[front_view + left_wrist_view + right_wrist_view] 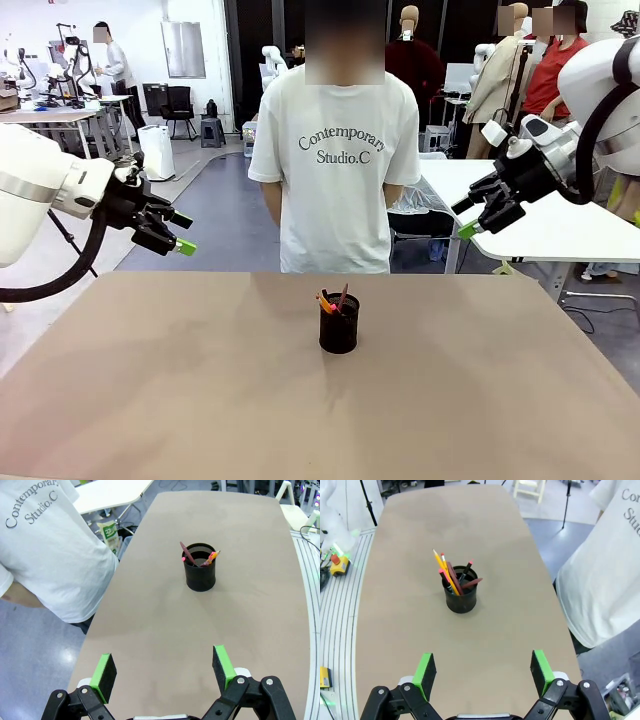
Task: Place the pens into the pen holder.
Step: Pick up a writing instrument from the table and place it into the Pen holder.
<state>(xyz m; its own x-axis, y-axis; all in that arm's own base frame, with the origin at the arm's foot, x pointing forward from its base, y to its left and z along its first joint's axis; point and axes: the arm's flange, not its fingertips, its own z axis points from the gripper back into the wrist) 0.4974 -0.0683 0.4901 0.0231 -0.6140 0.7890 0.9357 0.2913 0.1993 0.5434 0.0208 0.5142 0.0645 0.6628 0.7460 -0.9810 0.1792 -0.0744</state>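
A: We are holding our left gripper (162, 672) spread wide and empty, up off the left side of the table (150, 400). Our right gripper (482, 672) is gaping the same way, raised off the right edge with nothing between its pads.

B: And the pens (452, 577)? We are seeing them all standing in the pen holder (339, 324), leaning against its rim, near the middle of the table towards the person (335, 160).

A: So we are judging the job as good as finished. What could go wrong now?

B: We are thinking the cup is light and top-heavy with those sticks poking out. If either arm sweeps low across the middle, it could clip a pen end and tip the whole thing over.

A: The person is standing just behind the far edge, too, so a long reach might come close.

B: Around the cup we are looking at a plain, matte brown tabletop. Beyond it the room is looking like a busy workshop: white tables, a grey-blue floor, other people farther off.
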